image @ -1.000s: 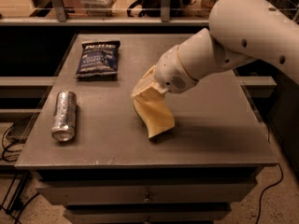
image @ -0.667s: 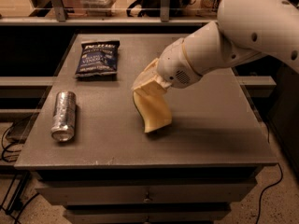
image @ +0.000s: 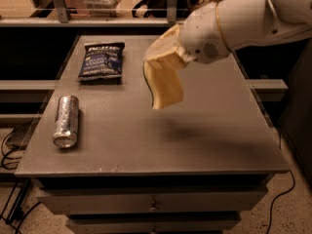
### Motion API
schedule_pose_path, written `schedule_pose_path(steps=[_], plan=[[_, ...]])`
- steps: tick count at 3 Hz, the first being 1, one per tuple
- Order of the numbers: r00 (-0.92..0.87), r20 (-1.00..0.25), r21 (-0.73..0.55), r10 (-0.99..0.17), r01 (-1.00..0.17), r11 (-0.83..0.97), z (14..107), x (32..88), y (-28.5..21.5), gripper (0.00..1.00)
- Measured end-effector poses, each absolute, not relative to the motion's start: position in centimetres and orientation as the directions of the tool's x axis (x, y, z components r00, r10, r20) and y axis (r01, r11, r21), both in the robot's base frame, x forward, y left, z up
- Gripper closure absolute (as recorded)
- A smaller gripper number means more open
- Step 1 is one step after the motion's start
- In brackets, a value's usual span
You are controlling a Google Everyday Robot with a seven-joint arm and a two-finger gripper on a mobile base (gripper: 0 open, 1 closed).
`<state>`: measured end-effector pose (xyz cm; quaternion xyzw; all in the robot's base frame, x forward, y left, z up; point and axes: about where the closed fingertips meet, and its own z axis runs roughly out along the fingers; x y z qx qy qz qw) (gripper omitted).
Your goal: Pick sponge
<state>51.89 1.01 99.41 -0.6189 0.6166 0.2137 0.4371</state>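
The sponge (image: pixel 165 87) is a pale yellow block with a thin dark green layer along its left edge. It hangs upright in the air above the middle of the grey table (image: pixel 204 135), casting a shadow below. My gripper (image: pixel 163 56) comes in from the upper right on the white arm and is shut on the sponge's top end, its cream-yellow fingers (image: pixel 161 45) clamped around it.
A dark blue snack bag (image: pixel 101 60) lies at the table's back left. A silver can (image: pixel 66 121) lies on its side near the left edge. A rail and shelf run behind the table. Drawers sit below the front edge.
The gripper has lifted the sponge off the tabletop and carried it upward; the arm has risen and drawn back to the upper right. The can and bag have not moved.
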Motion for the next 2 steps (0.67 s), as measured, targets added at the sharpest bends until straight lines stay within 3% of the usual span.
schedule_pose_path(steps=[1, 2], plan=[[0.262, -0.805, -0.389, -0.533, -0.911, 0.139, 105.2, 52.7, -0.5, 1.00], [0.290, -0.801, -0.420, -0.524, -0.896, 0.145, 107.1, 52.8, -0.6, 1.00]])
